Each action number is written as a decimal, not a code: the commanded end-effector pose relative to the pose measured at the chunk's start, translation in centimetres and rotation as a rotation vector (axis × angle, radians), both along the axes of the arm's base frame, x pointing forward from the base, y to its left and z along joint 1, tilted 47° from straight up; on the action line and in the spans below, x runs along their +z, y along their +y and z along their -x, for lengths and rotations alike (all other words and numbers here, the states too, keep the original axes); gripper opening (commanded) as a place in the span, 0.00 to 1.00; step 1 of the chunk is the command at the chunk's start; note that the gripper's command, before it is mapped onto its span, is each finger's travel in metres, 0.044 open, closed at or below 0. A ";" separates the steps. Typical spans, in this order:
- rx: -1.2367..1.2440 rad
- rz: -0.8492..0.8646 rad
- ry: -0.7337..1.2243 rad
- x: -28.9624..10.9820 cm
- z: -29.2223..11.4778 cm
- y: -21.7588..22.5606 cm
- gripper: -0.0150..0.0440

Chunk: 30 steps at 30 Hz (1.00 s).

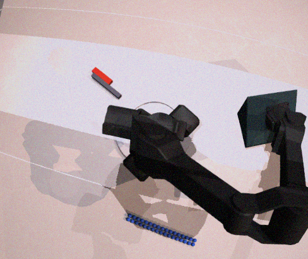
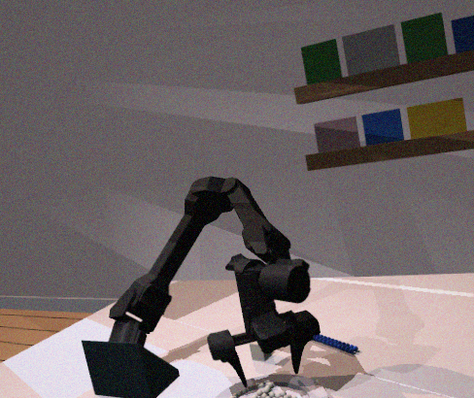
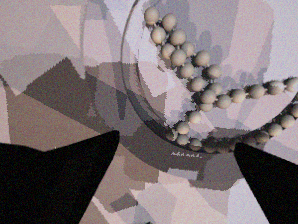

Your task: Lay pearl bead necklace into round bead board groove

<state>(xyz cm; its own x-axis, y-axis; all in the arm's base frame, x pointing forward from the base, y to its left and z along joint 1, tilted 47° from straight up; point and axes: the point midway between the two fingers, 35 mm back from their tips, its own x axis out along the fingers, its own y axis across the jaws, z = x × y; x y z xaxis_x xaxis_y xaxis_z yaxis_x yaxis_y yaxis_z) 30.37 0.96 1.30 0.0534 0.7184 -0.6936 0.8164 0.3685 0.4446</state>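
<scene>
The claw (image 2: 267, 373) stands spread nearly to its full width with nothing between its fingers, hanging just above the round bead board (image 3: 150, 127), its two pointed tips aimed down at the board. In the wrist view the dark fingertips sit at the lower corners, well apart from each other, and neither touches a bead. The pearl bead necklace (image 3: 200, 85) lies on the board: one stretch bunches in a doubled line from the board's upper rim toward its middle, another strand runs off to the right, and a further run of beads follows the curve of the board's lower rim, where the groove appears to be, though whether every bead sits in it cannot be told. From above, the arm covers most of the board, and only its far rim shows. A red block (image 1: 102, 75) and a grey bar (image 1: 106, 86) lie side by side beyond the board, and a blue bead strand (image 1: 160, 229) lies on the worktop (image 1: 45, 79) on the board's near side, well apart from it.
</scene>
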 end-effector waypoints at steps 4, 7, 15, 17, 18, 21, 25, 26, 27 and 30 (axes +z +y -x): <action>0.003 -0.002 -0.006 0.1 0.0 0.0 1.00; 0.003 -0.002 -0.006 0.1 0.0 0.0 1.00; -0.059 -0.004 0.058 0.7 -0.1 -1.6 0.82; -0.104 -0.008 0.106 1.3 -0.1 -2.8 0.73; -0.116 -0.009 0.118 1.4 0.0 -3.1 0.69; -0.120 -0.009 0.122 1.4 0.0 -3.2 0.56; -0.120 -0.009 0.122 1.2 -0.1 -2.9 0.46; -0.120 -0.010 0.122 0.9 -0.1 -2.6 0.46; -0.120 -0.010 0.122 0.7 -0.1 -2.4 0.46; -0.116 -0.010 0.111 1.0 -0.2 -2.7 0.46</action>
<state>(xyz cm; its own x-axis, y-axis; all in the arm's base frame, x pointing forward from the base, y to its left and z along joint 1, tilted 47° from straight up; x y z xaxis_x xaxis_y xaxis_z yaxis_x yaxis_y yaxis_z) 30.52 -1.50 2.21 0.0541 0.7194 -0.6925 0.8984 0.2676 0.3482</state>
